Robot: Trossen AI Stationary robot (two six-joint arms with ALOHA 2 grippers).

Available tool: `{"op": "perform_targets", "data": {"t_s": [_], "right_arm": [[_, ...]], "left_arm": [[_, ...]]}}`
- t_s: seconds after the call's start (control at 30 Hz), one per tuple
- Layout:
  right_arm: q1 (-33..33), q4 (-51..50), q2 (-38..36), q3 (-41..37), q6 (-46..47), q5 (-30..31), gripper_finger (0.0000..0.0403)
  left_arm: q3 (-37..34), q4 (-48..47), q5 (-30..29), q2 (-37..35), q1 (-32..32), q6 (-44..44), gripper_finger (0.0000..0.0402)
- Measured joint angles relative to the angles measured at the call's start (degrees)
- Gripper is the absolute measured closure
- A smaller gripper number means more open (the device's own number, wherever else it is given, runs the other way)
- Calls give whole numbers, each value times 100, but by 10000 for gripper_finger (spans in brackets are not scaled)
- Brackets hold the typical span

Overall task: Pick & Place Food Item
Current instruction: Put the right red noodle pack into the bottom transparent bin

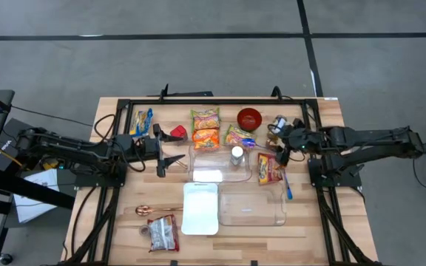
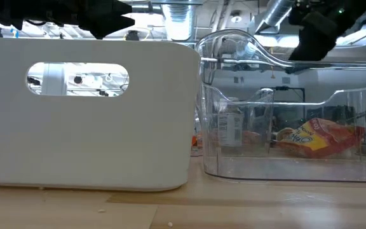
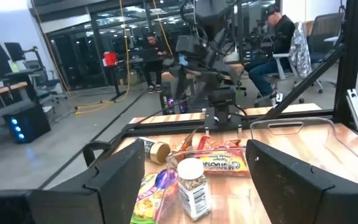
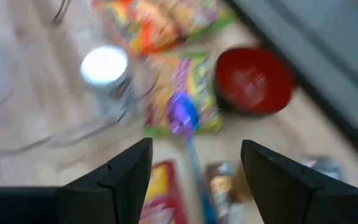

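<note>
Wooden surface [image 1: 109, 244] on a black frame, grey floor around it, open workshop behind with people seated at desks in the left wrist view.

Food items sit mid-surface toward the far edge: two orange noodle packs [image 1: 205, 128] stacked one behind the other, a green-yellow snack bag [image 1: 239, 137] just beside them, a red bowl [image 1: 249, 117] at the far edge. White-lidded jar [image 1: 237, 155] stands upright inside a clear bin [image 1: 220, 164], touching nothing else I can see. Red-orange snack pack [image 1: 269, 168] lies just right of that bin, blue pen-like item [image 1: 288, 185] beside it. Second, larger clear bin [image 1: 251, 207] near the front edge, white bin [image 1: 200, 208] touching its left side. Copper spoon [image 1: 146, 210] and a silver-red pouch [image 1: 163, 234] at the front left. Blue-yellow packet [image 1: 143, 122] far left, small red piece [image 1: 177, 132] next to it.

Left gripper [image 1: 174, 159] hovers left of the jar's bin, fingers [image 3: 117, 177] apart, nothing between them; jar is straight ahead in its wrist view. Right gripper [image 1: 278, 145] hovers over the right side near the red-orange pack, fingers [image 4: 126, 171] apart, empty. Neither touches any item.
</note>
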Motion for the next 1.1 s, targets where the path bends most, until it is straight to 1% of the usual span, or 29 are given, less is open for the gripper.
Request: {"op": "perform_targets", "data": {"t_s": [0.13, 0.27, 0.43, 0.63, 0.73, 0.83, 0.9, 1.1], "right_arm": [[0, -630, 248, 0, 476, -504, 163], [83, -1071, 591, 0, 626, -804, 169], [129, -983, 1060, -2, 569, -1329, 198], [129, -871, 1579, -2, 612, -1454, 238], [129, -755, 1764, -2, 502, -1716, 249], [129, -518, 1859, -2, 360, -2126, 252], [129, -434, 1854, -2, 304, -2268, 250], [127, -414, 1855, 0, 291, -2326, 232]], "left_arm": [[0, 75, -160, -2, 45, 170, 128], [0, 135, -218, -2, 219, 183, 128], [0, 120, -216, -2, 444, 183, 128], [0, 98, -214, -2, 496, 183, 128], [-1, 40, -212, -2, 494, 181, 128], [-2, 0, -212, -2, 494, 179, 128], [-2, 0, -211, -2, 494, 179, 128], [-2, -2, -210, -2, 494, 179, 128]]}}
